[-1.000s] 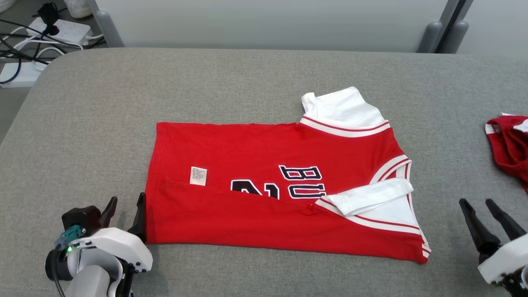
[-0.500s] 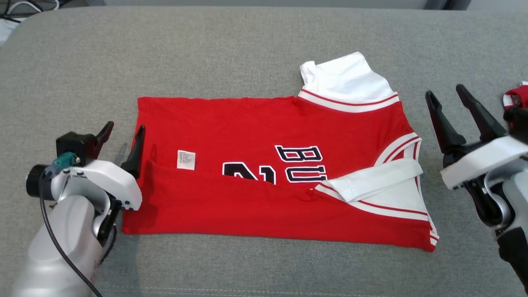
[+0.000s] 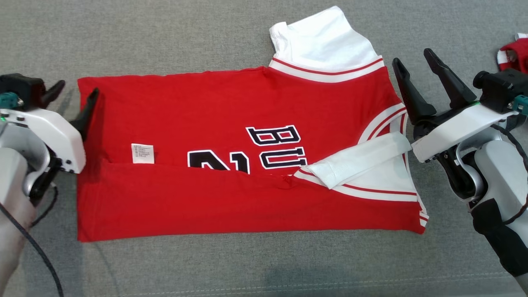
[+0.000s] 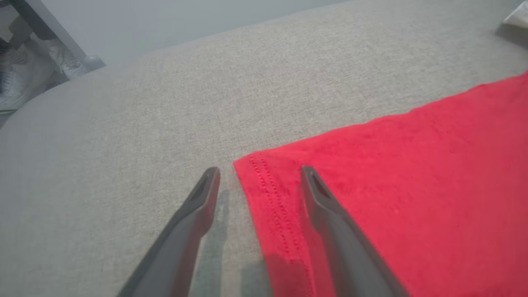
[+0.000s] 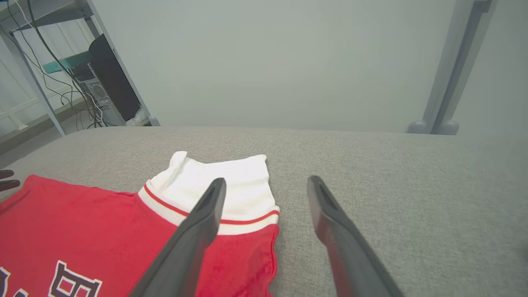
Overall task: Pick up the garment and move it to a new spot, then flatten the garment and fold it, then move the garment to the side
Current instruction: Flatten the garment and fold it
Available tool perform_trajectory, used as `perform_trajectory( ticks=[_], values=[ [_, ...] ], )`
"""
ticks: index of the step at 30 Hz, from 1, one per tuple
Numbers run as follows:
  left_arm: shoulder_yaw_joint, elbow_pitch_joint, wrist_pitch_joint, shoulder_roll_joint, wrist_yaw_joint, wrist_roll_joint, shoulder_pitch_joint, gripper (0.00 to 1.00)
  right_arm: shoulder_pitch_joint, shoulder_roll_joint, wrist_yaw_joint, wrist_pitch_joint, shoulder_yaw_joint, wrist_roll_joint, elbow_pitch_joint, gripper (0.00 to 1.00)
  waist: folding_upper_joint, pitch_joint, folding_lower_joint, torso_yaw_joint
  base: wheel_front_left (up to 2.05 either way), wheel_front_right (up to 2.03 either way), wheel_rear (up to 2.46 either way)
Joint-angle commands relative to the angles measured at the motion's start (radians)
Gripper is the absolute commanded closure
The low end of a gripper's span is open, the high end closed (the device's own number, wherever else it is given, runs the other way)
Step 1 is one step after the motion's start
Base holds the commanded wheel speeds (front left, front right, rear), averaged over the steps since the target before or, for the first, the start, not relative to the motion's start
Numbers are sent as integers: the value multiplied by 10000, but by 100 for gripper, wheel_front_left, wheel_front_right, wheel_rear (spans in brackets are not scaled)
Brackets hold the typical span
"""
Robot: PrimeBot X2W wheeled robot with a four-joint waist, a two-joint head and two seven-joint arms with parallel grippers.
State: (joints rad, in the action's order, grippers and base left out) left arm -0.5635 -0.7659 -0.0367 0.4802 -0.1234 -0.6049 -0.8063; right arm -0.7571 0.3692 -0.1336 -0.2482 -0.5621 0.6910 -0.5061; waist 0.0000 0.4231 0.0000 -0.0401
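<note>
While the soft red fabric jersey with white sleeves [image 3: 247, 103] lies partly folded on the grey cloth-covered counter [image 3: 165, 33], the left tool [image 3: 77, 88] spreads wide over its far hem corner and the right tool [image 3: 412, 57] spreads wide beside its shoulder, and this light, limp cloth looks best pinched at those corners.

Head view looks steeply down; wrist views (low, close) share the garment [image 3: 231, 103].

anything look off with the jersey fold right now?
Yes. The jersey is only half folded: the near flap is turned up on a slant, cutting across the lettering. The far sleeve sticks out past the far edge, while the near sleeve lies folded in. No tears or spills seen.
</note>
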Motion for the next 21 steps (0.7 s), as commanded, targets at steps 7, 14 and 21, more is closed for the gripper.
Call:
perform_trajectory(
  ticks=[7,14,21],
  values=[
    [-504,378,460,1637,-71,-1451,-1046,0,-191,-179,29,-133,24,92,296,0,0,655,0,-499,0,0,0],
    [-1022,607,633,2206,-72,-2352,-1173,0,-264,-257,29,-134,119,9,464,0,0,936,0,-630,0,0,0],
    [-1557,1199,693,2409,-72,-3661,-978,6,-232,-237,29,-134,207,-37,474,0,0,966,0,-493,0,0,0]
  ],
)
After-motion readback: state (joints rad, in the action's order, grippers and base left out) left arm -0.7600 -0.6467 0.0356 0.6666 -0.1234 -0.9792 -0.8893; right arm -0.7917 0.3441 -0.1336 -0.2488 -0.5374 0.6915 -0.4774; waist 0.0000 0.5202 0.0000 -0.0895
